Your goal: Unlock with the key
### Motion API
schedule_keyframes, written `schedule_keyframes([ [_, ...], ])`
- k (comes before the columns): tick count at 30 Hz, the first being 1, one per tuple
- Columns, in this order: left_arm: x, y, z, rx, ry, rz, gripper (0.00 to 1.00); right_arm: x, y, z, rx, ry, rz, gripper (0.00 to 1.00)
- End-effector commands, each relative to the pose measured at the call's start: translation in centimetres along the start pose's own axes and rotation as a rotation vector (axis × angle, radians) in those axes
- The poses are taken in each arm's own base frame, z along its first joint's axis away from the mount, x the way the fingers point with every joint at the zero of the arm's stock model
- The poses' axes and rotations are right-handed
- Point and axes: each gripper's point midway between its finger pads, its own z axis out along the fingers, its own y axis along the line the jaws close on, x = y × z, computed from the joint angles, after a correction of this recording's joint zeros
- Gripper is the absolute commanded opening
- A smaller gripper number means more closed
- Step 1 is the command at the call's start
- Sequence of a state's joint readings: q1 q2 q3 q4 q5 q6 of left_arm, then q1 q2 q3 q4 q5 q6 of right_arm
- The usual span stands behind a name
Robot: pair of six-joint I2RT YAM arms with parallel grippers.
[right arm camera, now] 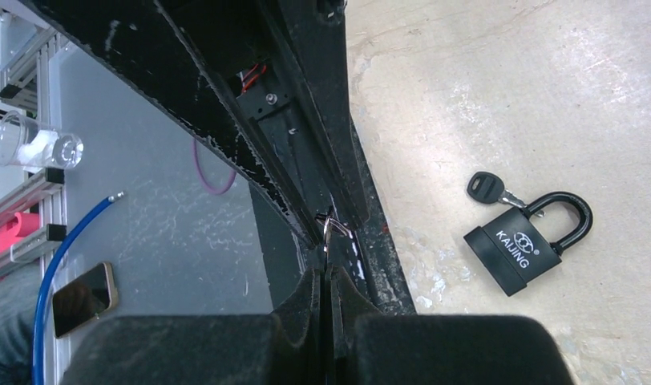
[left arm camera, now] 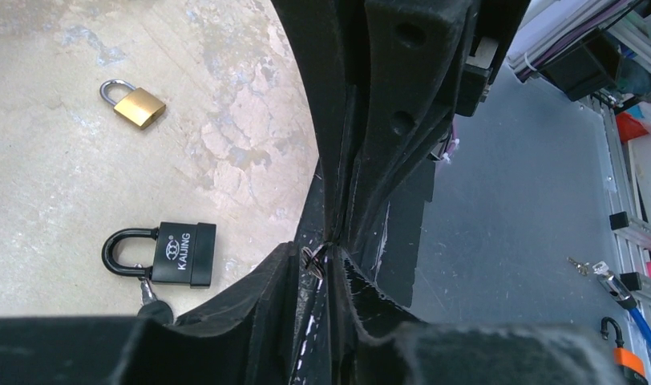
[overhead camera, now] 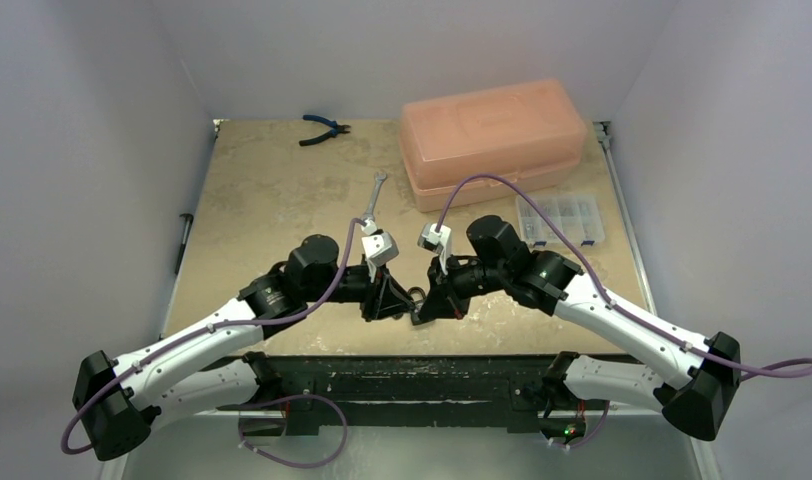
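Black padlock [right arm camera: 521, 249] lies on the worktop [right arm camera: 507, 96], key [right arm camera: 487, 188] beside its shackle. Right claw [right arm camera: 329, 266] clamps a small metal ring [right arm camera: 328, 227]; left claw is nearly shut around it.

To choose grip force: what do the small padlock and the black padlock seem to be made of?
Small padlock: probably brass body, golden sheen, bright silvery shackle.
Black padlock: matte black cover, maybe plastic over metal; white printed logo.

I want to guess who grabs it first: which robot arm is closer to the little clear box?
Right. The right arm bends just on the near side of the clear box; the left arm sits far over on the other side.
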State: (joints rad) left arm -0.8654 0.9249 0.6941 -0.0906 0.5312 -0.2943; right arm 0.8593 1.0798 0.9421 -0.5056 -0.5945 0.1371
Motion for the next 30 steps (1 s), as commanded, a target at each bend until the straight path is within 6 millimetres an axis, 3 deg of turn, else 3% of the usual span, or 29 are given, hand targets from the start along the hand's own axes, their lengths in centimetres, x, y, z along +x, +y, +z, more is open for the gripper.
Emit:
schedule_keyframes([
  [1,-2.3,-0.8,0.1,0.032,-0.048,0.041,0.19,-1.1,0.5,0.0,-0.022,-0.045,-0.039,0.0],
  [4,-2.1,-0.8,0.2,0.033,-0.044,0.037,0.12,-1.1,0.5,0.0,-0.021,-0.051,-0.037,0.0],
  [6,-2.2,-0.8,0.2,0.032,-0.046,0.037,0.01,-1.1,0.4,0.0,-0.019,-0.051,-0.035,0.0],
  [12,-2.2,-0.6,0.1,0.016,-0.05,0.023,0.0,-1.5,-0.6,-0.1,0.051,-0.074,-0.016,0.01],
  [19,-2.9,-0.2,-0.5,-0.035,-0.083,0.017,0.0,-3.8,-3.9,-2.5,0.321,-0.198,0.055,0.5],
  [24,-3.3,0.3,-1.1,-0.085,-0.109,0.019,0.0,-5.1,-5.8,-4.9,0.486,-0.308,0.11,0.59],
  [29,-3.7,0.5,-1.6,-0.108,-0.132,0.018,0.0,-5.7,-7.6,-6.8,0.631,-0.396,0.229,0.82],
  [30,-3.8,0.6,-1.6,-0.115,-0.135,0.015,0.0,-5.7,-7.8,-6.8,0.641,-0.403,0.252,0.91],
])
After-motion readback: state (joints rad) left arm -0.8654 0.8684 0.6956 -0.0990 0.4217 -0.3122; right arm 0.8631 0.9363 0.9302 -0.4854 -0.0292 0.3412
